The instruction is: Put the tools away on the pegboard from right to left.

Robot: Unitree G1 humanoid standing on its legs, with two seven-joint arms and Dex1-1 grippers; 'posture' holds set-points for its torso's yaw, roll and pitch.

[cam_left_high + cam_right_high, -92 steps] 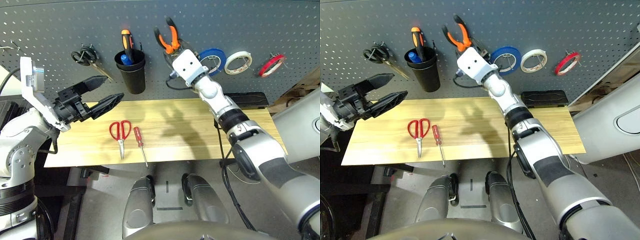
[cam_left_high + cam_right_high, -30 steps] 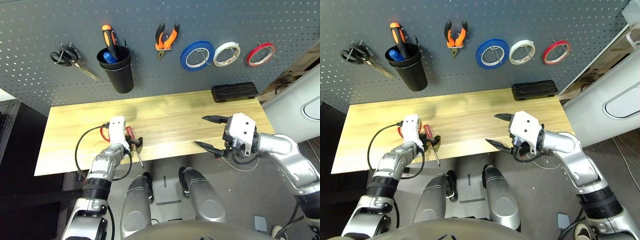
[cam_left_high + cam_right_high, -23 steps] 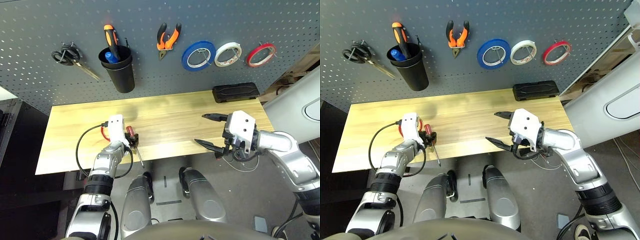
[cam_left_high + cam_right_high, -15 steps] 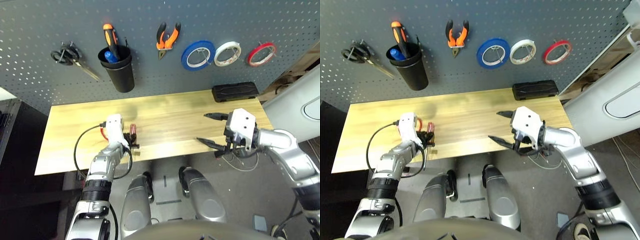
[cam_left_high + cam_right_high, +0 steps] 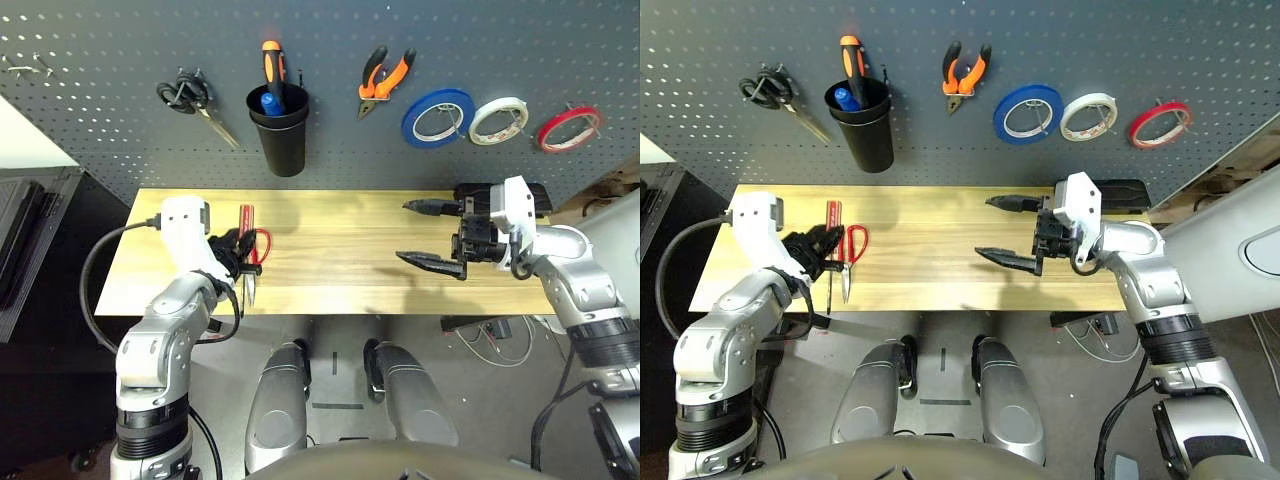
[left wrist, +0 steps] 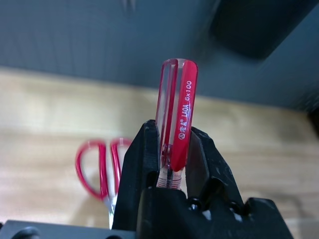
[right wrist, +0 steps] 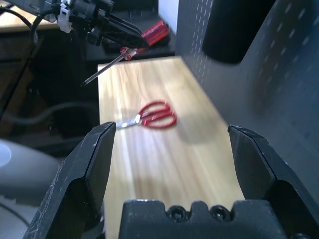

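My left gripper (image 5: pixel 233 247) is shut on the small red-handled screwdriver (image 6: pixel 175 114), holding it above the left part of the table with its handle toward the pegboard (image 5: pixel 100 150). The red-handled scissors (image 5: pixel 258 250) lie flat on the wood just beside it. On the pegboard hang the orange-handled pliers (image 5: pixel 383 80) and, at the far right, the thin red tape ring (image 5: pixel 568 128). My right gripper (image 5: pixel 403 232) hangs open and empty over the right half of the table.
A black cup (image 5: pixel 282 135) with an orange-handled screwdriver, black-handled scissors (image 5: pixel 190 100), a blue tape roll (image 5: pixel 438 117) and a white one (image 5: pixel 498 120) also hang on the board. A black case (image 5: pixel 540 195) lies at the table's back right.
The camera has shifted. My left gripper has lifted the screwdriver off the table beside the scissors. The open right gripper has moved from the pegboard to over the table.
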